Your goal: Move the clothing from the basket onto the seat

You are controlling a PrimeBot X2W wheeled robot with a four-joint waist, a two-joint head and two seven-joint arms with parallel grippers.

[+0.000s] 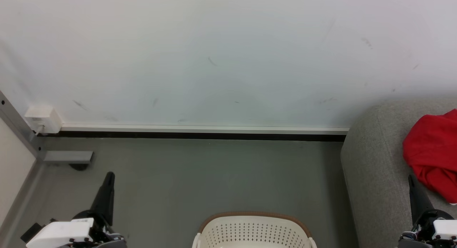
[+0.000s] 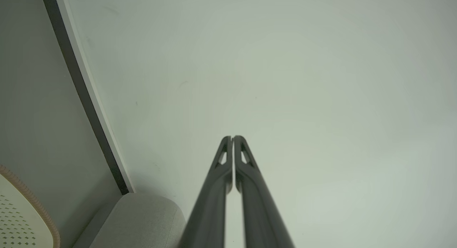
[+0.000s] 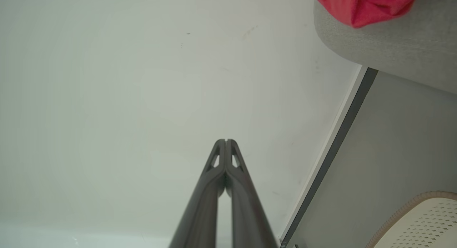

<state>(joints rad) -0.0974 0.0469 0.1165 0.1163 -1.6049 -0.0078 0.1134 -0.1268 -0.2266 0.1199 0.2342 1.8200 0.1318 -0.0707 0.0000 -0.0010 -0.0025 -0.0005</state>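
The red clothing [image 1: 433, 151] lies in a soft, crumpled heap on top of the grey seat [image 1: 375, 169], at the right side of my head view. Part of it runs off the edge of that view, so I cannot see all of it. In the right wrist view a fold of it hangs a little over the seat's rounded edge. The basket [image 1: 254, 232] sits on the floor [image 1: 214, 176] right in front of me, well apart from the seat. I can see only its far wall and brown rim, and nothing red shows there. I cannot see its bottom. My right end effector [image 3: 225, 141] is clenched, its two dark fingers pressed tip to tip with nothing between them, and it points at the white wall [image 1: 214, 55]. In the head view it is low down, in front of the seat and near the lower part of the clothing, but I see no cloth caught on it. My left end effector [image 2: 232, 139] is clenched too and holds nothing. It is low on the other side, over the floor. So I think the putting-down step is over and the job looks done, or very nearly. The next move calls for a look down into the basket to make sure nothing is left in it. It also calls for keeping the right arm away from the heap so it does not drag the cloth off the seat.
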